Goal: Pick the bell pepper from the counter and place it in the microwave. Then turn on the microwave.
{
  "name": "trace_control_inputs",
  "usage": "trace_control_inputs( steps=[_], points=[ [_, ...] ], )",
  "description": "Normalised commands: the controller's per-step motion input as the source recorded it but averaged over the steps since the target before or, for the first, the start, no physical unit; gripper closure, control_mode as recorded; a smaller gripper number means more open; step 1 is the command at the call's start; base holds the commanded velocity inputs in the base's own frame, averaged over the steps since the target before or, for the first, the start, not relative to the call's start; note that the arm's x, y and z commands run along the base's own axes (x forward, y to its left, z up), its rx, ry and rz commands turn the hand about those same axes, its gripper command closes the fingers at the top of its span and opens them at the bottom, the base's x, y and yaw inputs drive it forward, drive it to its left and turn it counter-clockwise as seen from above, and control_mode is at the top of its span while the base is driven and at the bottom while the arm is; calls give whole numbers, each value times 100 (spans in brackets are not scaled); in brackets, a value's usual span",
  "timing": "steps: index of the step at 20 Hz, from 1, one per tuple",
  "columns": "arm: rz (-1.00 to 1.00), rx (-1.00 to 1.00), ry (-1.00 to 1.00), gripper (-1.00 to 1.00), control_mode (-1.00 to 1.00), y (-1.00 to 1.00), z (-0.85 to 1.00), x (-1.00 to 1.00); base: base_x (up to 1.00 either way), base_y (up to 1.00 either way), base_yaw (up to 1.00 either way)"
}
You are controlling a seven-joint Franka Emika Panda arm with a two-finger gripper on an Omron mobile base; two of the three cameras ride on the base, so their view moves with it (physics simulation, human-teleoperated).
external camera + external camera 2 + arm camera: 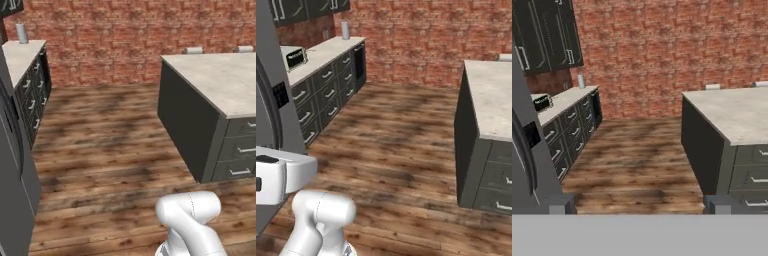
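The bell pepper and the microwave are out of view. The counter (326, 52) is a beige speckled worktop over dark drawers with silver handles, running along the left wall; it also appears as the counter (17, 57) and the counter (562, 102). My gripper (639, 205) is open, its two dark fingertips (560, 204) standing wide apart with nothing between them. It faces the brick wall across the wooden floor, well away from the counter. My white arm (190, 220) rises at the bottom of both base views.
A kitchen island (220, 80) with the same stone top and drawers stands at right. A grey fridge (271, 100) stands close on my left. On the counter sit a small appliance (295, 57) and a grey canister (345, 30). Wooden floor (632, 155) lies between.
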Motion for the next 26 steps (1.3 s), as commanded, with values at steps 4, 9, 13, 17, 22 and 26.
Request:
trace_control_inputs(
  steps=[4, 9, 13, 17, 22, 26],
  points=[
    [0, 0, 0, -100, 100, 0, 0, 0, 0, 0, -53],
    [0, 0, 0, -100, 100, 0, 0, 0, 1, 0, -53],
    [0, 0, 0, -100, 100, 0, 0, 0, 11, 0, -52],
    [0, 0, 0, -100, 100, 0, 0, 0, 17, 0, -50],
    [0, 0, 0, -100, 100, 0, 0, 0, 44, 18, -35],
    [0, 0, 0, -100, 100, 0, 0, 0, 67, 43, -16]
  ],
)
